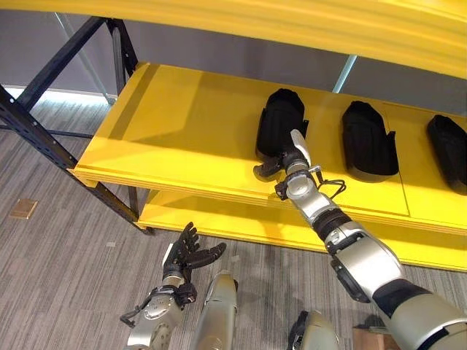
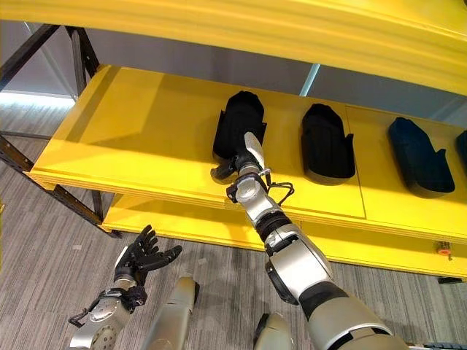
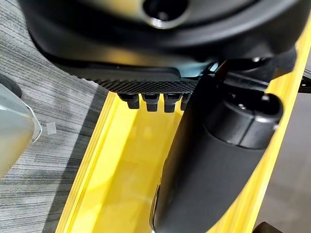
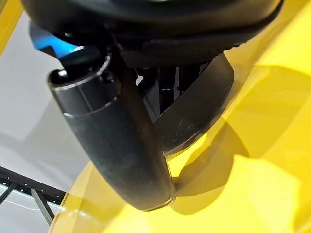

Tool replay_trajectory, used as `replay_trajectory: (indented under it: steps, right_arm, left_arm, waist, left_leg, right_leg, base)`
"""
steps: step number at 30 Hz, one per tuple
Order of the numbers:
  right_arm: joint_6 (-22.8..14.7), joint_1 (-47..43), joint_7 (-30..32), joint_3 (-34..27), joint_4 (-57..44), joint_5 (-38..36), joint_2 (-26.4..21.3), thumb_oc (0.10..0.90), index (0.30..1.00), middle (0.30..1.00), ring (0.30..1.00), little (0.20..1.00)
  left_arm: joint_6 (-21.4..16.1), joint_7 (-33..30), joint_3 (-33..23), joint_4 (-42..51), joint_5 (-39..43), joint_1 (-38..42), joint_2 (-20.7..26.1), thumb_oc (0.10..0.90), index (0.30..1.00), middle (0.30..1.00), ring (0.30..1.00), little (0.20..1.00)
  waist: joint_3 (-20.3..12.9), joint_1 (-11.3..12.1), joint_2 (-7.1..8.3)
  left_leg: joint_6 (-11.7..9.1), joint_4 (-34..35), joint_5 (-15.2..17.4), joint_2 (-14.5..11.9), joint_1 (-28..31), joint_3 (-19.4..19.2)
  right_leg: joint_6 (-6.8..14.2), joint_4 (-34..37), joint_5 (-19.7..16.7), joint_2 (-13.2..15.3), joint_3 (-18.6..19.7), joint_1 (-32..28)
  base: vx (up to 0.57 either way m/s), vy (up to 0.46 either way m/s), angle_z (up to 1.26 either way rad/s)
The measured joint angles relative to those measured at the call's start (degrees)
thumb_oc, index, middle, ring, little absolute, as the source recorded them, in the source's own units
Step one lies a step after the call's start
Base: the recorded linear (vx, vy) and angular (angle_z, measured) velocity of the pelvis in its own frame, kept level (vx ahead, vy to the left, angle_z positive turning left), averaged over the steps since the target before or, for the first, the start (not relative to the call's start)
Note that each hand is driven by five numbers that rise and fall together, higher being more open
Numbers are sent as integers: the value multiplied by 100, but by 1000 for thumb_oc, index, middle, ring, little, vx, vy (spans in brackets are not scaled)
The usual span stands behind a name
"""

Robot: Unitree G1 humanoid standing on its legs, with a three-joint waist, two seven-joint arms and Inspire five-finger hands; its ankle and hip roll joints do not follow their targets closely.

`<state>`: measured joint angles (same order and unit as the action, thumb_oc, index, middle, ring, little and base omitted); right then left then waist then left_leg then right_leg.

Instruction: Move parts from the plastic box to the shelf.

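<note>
The yellow shelf (image 1: 182, 138) filled the upper part of the head views, with a second yellow board (image 1: 219, 219) below it and grey carpet (image 1: 66, 270) underneath. On the shelf lay a row of black parts, running from the centre toward 3 o'clock: the nearest part (image 1: 281, 120) at the end of the right arm, a second part (image 1: 368, 138) beside it, and a third part (image 1: 446, 149) cut off by the edge of the left eye view; the right eye view caught a sliver of a fourth part (image 2: 462, 149) at its 3 o'clock edge. So several parts seemed already placed, and the nearest one looked to be just being set down. The right hand (image 1: 281, 162) reached to the near end of that part, its fingers at the part's edge, though whether they gripped it or merely touched it could not be told; the right wrist view showed the dark part (image 4: 194, 111) resting on the yellow board past the thumb. The left hand (image 1: 188, 253) hung at 7 o'clock over the carpet, fingers spread and holding nothing. How many parts remained could not be judged.
</note>
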<state>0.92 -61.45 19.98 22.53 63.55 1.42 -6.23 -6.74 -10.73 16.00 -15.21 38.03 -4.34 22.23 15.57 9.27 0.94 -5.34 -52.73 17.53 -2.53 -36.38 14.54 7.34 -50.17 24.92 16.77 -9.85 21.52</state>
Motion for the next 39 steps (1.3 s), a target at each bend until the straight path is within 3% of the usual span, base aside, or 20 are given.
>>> replay_trajectory:
  steps: [15,30,39]
  right_arm:
    - [229,365,-31,141,-1446,40,-128,900,1000,1000,1000,1000]
    - [218,1035,-217,98,-2624,313,-301,900,1000,1000,1000,1000]
    - [218,1313,-348,91,-3022,978,-453,900,1000,1000,1000,1000]
  left_arm:
    - [-17,-27,-202,11,-11,59,-20,900,1000,1000,1000,1000]
    - [-17,-141,-530,20,-20,67,-66,900,1000,1000,1000,1000]
    - [-11,-138,-671,56,-32,-41,-84,900,1000,1000,1000,1000]
  waist:
    - [247,-122,106]
    - [404,-134,256]
    - [444,-161,330]
  left_leg:
    - [-25,2,-14,-24,-50,-26]
    - [20,1,12,-28,-57,-95]
    - [42,1,24,-32,-58,-157]
  right_leg:
    - [-2,30,-2,-22,12,47]
    - [-1,44,-8,-26,97,89]
    - [26,125,-44,-24,142,87]
  base:
    - [0,0,0]
    - [-1,0,0]
    - [0,0,0]
